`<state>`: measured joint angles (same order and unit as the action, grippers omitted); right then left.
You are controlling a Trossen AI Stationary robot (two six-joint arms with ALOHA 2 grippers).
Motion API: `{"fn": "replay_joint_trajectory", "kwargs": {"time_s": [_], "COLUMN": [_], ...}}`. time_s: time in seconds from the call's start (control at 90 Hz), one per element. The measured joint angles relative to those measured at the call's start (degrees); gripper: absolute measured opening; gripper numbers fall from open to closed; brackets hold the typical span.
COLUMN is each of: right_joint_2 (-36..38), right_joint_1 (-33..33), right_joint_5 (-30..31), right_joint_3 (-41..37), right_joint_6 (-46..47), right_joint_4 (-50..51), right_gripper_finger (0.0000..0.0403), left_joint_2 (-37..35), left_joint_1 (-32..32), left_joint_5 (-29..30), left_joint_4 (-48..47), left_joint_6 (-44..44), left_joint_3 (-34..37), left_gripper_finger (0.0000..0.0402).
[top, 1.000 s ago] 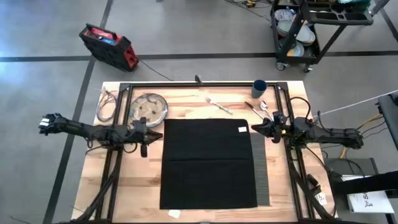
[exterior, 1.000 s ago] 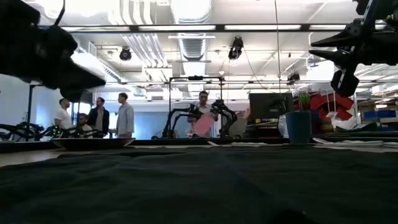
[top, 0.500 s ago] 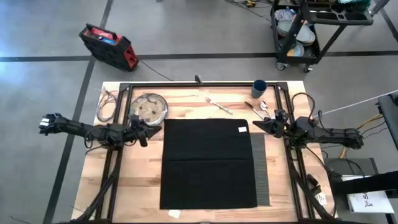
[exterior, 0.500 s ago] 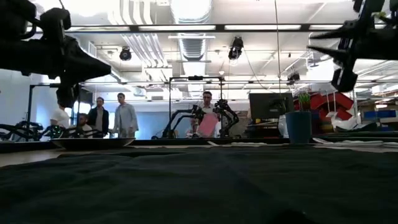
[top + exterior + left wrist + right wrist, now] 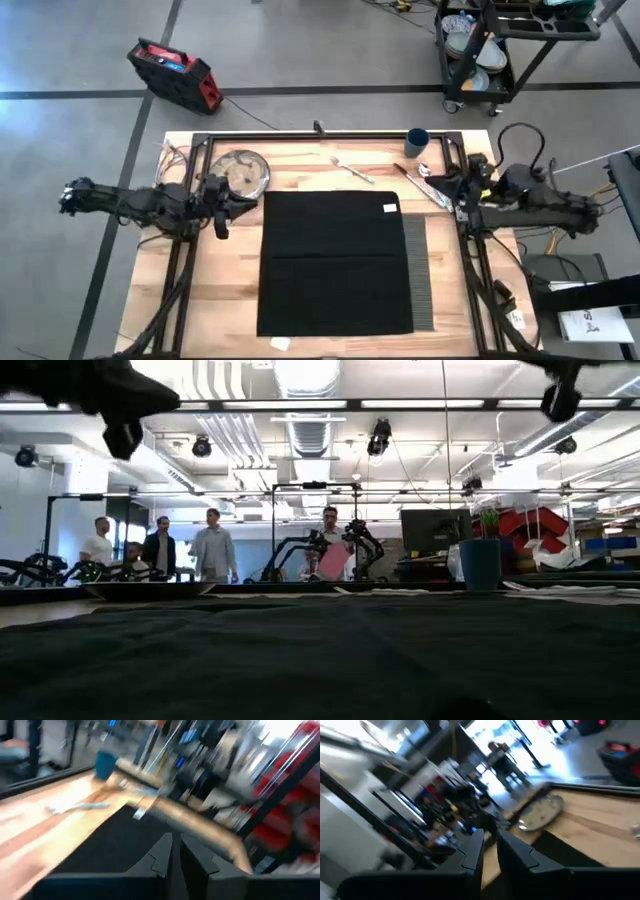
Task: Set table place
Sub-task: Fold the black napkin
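On the table (image 5: 200, 300) the black napkin (image 5: 335, 262) fills the frame's centre over the placemat (image 5: 419, 270), the plate (image 5: 239, 171) sits upper left, and left gripper (image 5: 238, 204) and right gripper (image 5: 448, 186), both empty with fingers together, flank the napkin.

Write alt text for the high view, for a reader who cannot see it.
Overhead view of a wooden table with a black napkin spread over a grey placemat at its centre. A silvery plate, fork, knife, spoon and blue cup lie along the far edge. The left gripper and right gripper flank the napkin, both empty.
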<state>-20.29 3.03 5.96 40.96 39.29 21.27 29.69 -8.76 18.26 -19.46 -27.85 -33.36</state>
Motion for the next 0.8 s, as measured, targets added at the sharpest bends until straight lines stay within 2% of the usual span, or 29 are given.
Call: {"fn": "replay_joint_trajectory", "kwargs": {"time_s": [0.122, 0.3, 0.456, 0.644, 0.8], "right_joint_2": [-9.7, -23.6, -33.9, -44.2, -49.7], "right_joint_1": [0.0, 0.0, 0.6, 3.8, 7.6], "right_joint_5": [0.1, 1.0, 1.6, 1.6, 0.9], "right_joint_3": [13.1, 31.7, 45.7, 56.0, 58.8], "right_joint_6": [-5.1, -12.1, -15.9, -21.1, -26.0], "right_joint_4": [10.5, 26.4, 39.3, 50.8, 55.3], "right_gripper_finger": [0.0049, 0.0062, 0.0066, 0.0054, 0.0044], "left_joint_2": [4.9, 11.9, 18.8, 27.9, 36.2], "left_joint_1": [1.6, 4.6, 6.9, 10.0, 13.3], "left_joint_5": [0.0, 0.2, 0.2, -0.2, -6.0], "left_joint_4": [-14.4, -25.5, -35.2, -43.8, -48.4], "left_joint_6": [4.6, 13.0, 17.0, 18.3, 19.6], "left_joint_3": [-13.3, -30.1, -41.7, -48.2, -49.1], "left_gripper_finger": [0.0020, 0.0020, 0.0020, 0.0020, 0.0020]}}
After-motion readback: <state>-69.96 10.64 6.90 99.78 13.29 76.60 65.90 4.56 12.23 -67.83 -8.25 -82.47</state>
